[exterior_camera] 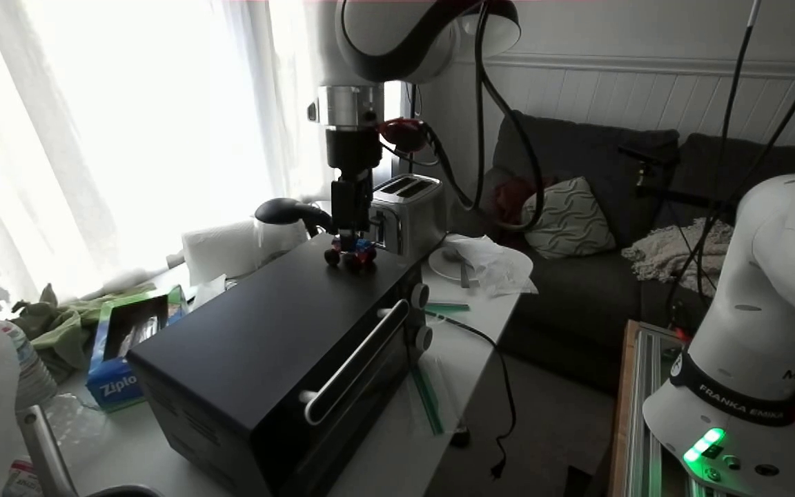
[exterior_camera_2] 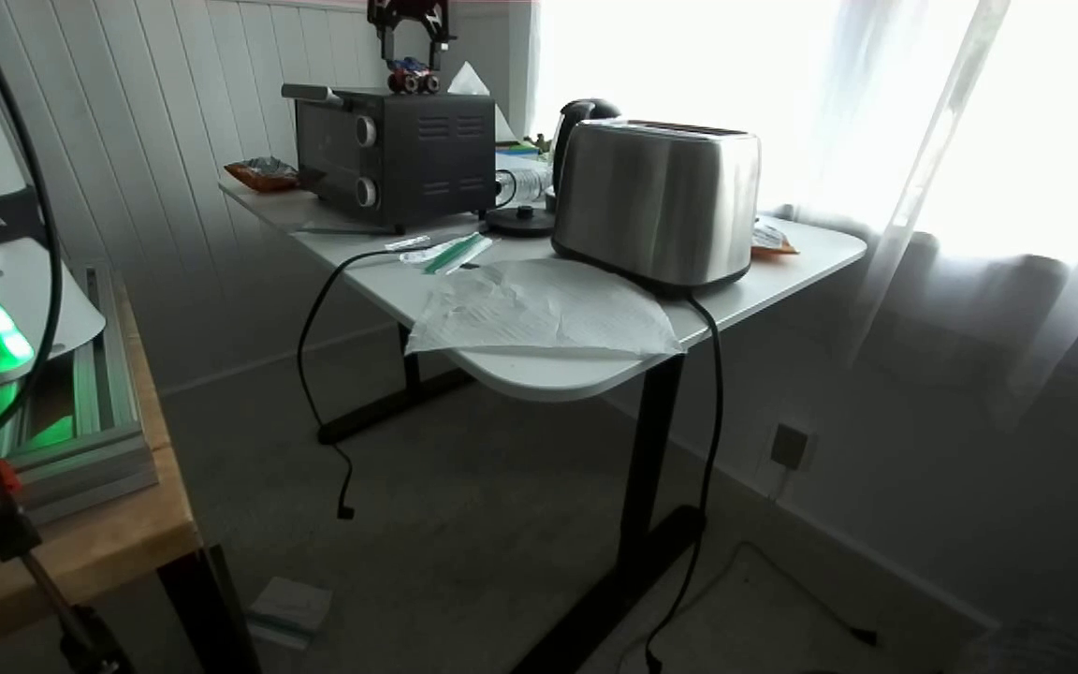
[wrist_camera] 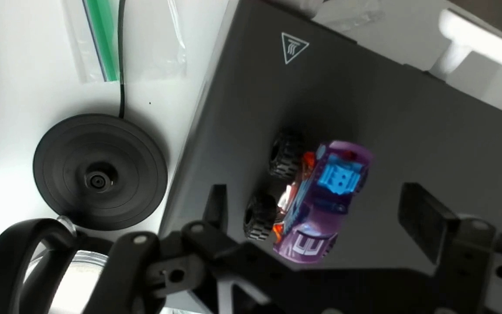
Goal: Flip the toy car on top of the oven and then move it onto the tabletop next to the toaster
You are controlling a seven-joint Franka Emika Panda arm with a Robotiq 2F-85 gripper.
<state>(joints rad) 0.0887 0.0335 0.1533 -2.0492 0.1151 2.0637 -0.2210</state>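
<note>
The car stands on its wheels on top of the oven, near the end toward the toaster. The hand points down at it, spread wide, with fingers to either side; the wrist view shows a gap at both, so nothing is gripped. With the wheels down, the likelier reading is that the flip is done and the pick-up is in hand, though one moment cannot settle whether the flip is to come. If it is done, the next move calls for closing evenly on the body, lifting straight off the oven, passing the kettle and its base, and lowering the car wheels-down onto the counter next to the toaster. If not, the same grip should come first, then a roll of the wrist just above the oven. Either way, the set-down would do well to avoid the plate near the toaster, which carries crumpled paper and a utensil. Behind the oven, on the side away from its handle, an open box holds pale, shiny stuff too indistinct to name. The kettle is off its base, and its contents cannot be made out. The toaster's slots look dark, with nothing rising above them; the oven appears shut, hiding whatever may be inside.
</note>
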